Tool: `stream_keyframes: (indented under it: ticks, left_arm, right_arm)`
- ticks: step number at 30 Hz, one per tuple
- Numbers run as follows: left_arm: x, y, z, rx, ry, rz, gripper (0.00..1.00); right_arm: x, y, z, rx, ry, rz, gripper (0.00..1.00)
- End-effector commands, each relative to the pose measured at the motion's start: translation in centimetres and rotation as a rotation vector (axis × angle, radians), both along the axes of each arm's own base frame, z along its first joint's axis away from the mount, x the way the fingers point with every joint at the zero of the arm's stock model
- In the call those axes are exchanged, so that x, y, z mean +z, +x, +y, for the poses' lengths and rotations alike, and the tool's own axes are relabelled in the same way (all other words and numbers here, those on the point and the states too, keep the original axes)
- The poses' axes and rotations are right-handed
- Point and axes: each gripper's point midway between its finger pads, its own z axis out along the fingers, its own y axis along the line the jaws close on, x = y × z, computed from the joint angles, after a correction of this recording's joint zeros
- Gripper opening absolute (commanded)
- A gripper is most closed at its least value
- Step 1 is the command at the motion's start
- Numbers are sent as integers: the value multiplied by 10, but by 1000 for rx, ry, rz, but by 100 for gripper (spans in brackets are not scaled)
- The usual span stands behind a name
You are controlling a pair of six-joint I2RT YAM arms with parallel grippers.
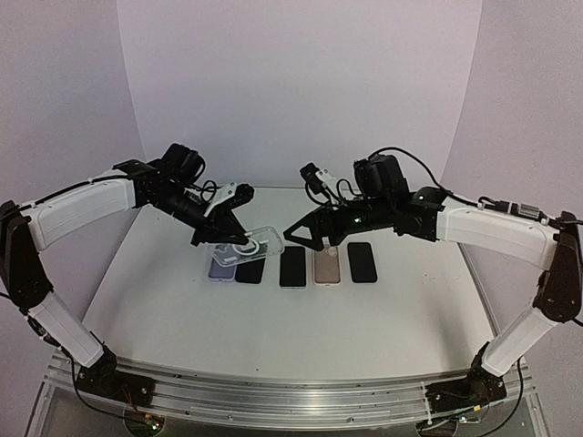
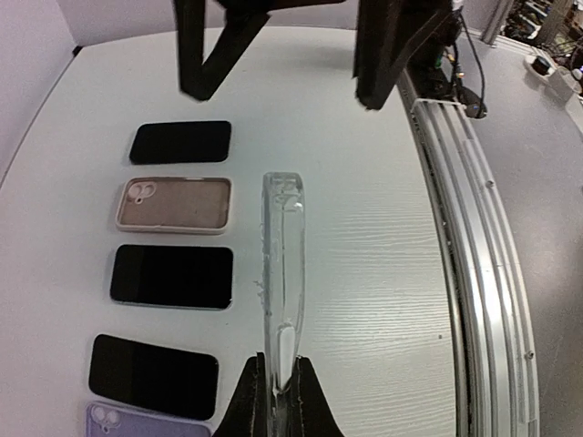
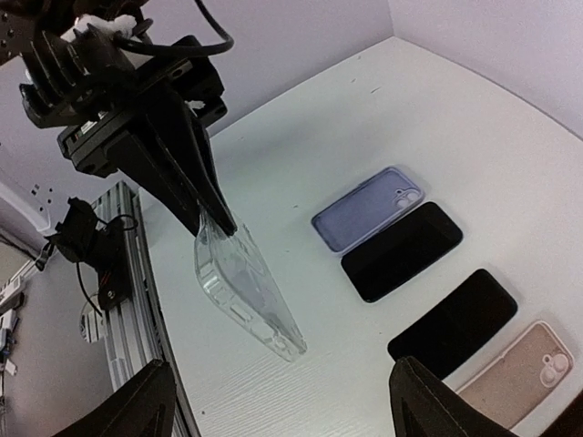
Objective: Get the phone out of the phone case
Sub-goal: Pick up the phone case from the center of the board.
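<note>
My left gripper [image 1: 208, 238] is shut on one short end of a clear phone case [image 1: 244, 244], holding it tilted above the table. The case [image 3: 246, 287] is see-through with no phone in it; in the left wrist view it shows edge-on [image 2: 281, 264], pinched between the fingers [image 2: 281, 405]. My right gripper [image 1: 305, 238] hangs open just right of the case's free end, with nothing between its fingers [image 3: 287, 410]. Below, a row on the table holds a black phone [image 1: 250, 269], a second one [image 1: 292, 266] and a third [image 1: 362, 261].
A lilac case [image 1: 221, 270] lies at the left end of the row, partly under the held case. A beige case [image 1: 328, 265] lies open side up between two phones. The table's metal rail [image 2: 474, 273] runs along the near edge.
</note>
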Motion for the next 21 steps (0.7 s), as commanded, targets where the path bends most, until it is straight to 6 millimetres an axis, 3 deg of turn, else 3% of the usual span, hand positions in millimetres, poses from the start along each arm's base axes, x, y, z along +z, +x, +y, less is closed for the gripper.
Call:
stream_keyframes:
  ticks: [1,7,9,11,15,16,17,18,20,21]
  left_arm:
    - [18,-26,-6,-153,-76,8,0]
    - [27,-25,-9,-150,-100,12,0]
    - [29,-27,-10,-163,-106,8,0]
    - [28,-30,-10,-175,-102,7,0]
    - [30,-30,-11,-150,-106,41,0]
    - [32,-25,-12,-126,-109,40,1]
    - [34,-19,-13,-88,-111,37,6]
    - [36,-10,-14,-41,-118,34,18]
    - [42,15,-12,96,-126,-2,59]
    - [47,26,-9,165,-141,-21,74]
  right_arm:
    - [3,-17,27,182,1,-46,81]
    - [-5,-30,53,295,11,-41,71]
    - [-11,-28,57,288,0,-34,57]
    - [-14,-22,63,269,-1,-12,36]
    - [-8,-12,67,202,12,31,0]
    - [-8,-6,64,163,6,32,0]
    - [-8,1,59,120,5,45,0]
    - [-8,7,51,72,7,73,0]
    - [-11,31,29,-58,29,161,0]
    - [-16,43,15,-136,38,212,0]
